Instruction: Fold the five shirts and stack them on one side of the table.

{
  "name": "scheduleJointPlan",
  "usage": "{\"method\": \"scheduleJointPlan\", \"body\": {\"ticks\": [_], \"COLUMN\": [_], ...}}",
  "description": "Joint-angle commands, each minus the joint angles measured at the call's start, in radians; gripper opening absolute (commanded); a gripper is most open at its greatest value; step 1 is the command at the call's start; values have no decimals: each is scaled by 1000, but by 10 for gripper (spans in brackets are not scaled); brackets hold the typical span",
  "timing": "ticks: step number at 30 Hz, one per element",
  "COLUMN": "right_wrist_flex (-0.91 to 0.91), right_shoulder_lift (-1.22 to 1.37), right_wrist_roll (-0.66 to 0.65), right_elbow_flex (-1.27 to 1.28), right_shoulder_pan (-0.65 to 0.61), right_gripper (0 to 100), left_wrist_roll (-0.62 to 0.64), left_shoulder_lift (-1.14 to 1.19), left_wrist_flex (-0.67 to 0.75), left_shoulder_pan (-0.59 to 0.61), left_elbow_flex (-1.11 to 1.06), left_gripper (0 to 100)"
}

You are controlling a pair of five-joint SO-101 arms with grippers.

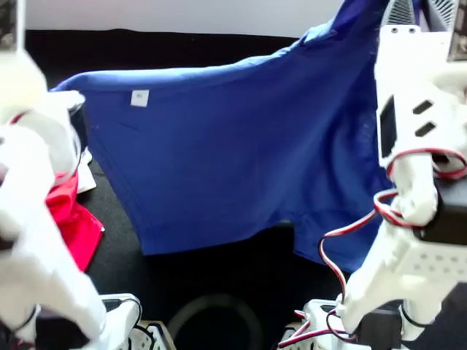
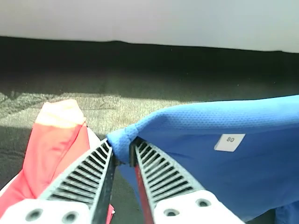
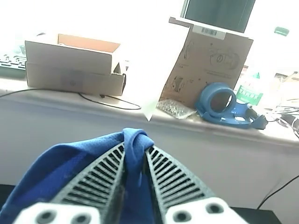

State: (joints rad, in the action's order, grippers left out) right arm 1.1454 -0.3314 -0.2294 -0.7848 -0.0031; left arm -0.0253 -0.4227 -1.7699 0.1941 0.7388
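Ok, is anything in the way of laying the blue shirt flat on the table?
Only the red shirt, on the table beside the corner held by the left claw. The blue shirt hides whatever lies beneath it.

Red shirt [image 1: 76, 224] partly behind blurred left arm [image 1: 33, 244]

The high camera looks down over the table [image 1: 124, 244]; both wrist cameras face outward, close on the blue shirt [image 1: 241, 146] all three share.

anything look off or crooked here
The blue shirt hangs askew: the right end effector pinches its corner higher than the left end effector does, so the top edge slants.
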Motion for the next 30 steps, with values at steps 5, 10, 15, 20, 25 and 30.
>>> {"method": "scheduleJointPlan", "body": {"ticks": [5, 10, 15, 20, 25, 30], "right_wrist_flex": [21, 170, 228, 193, 74, 76], "right_shoulder_lift": [-25, -76, -142, -153, -142, -147], "right_wrist_roll": [-11, -11, -11, -11, -11, -11], "right_elbow_flex": [-162, -323, -344, -344, -295, -295], "right_shoulder_pan": [-5, -8, -10, -10, -10, -10], "right_gripper": [5, 5, 5, 5, 5, 5], "left_wrist_roll": [-8, -8, -8, -8, -8, -8], "left_shoulder_lift": [-223, -292, -317, -311, -311, -320], "left_wrist_flex": [-5, -5, -5, -5, 0, 2], "left_shoulder_pan": [13, 13, 15, 15, 15, 15], "left_elbow_flex": [28, 31, 28, 28, 28, 44], "left_gripper": [10, 10, 10, 10, 10, 10]}}
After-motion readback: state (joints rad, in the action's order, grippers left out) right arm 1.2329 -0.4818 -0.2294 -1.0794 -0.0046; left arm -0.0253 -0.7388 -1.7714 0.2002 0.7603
